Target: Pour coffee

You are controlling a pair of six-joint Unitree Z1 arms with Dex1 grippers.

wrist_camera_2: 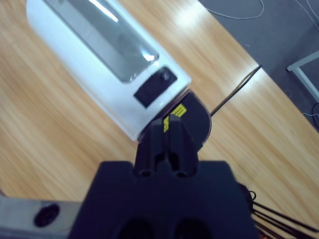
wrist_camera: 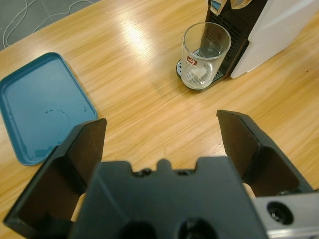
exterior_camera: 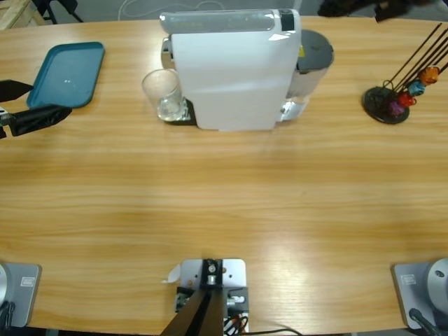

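Coffee is hard to make out: only a thin pale film at the bottom of the clear drinking glass point(wrist_camera: 205, 55), which stands on the drip grate at the front of the white coffee machine point(exterior_camera: 234, 70).

From the left tool point(wrist_camera: 162, 137), whose black jaws stand wide apart over bare wood with nothing between them, the glass lies ahead and the teal tray point(wrist_camera: 37, 107) off to one side. This wrist view alone shows a small red-and-white label on the glass and a faint ring mark on the tray. From above, the left tool point(exterior_camera: 31, 119) enters at the picture's edge just below the tray, cut off beyond its black tips.

The right tool point(wrist_camera_2: 169, 134) has its jaws pressed together, holding nothing, above the machine's rear end. Its view shows the machine's glossy top window, a dark button panel and a yellow sticker; the black body hides the rest. Only a dark part of it shows from above, at the top edge.

The desk point(exterior_camera: 224, 196) is long, glossy, pale grained wood. Near its far corner a black wire rack point(exterior_camera: 392, 98) holds coloured capsules.
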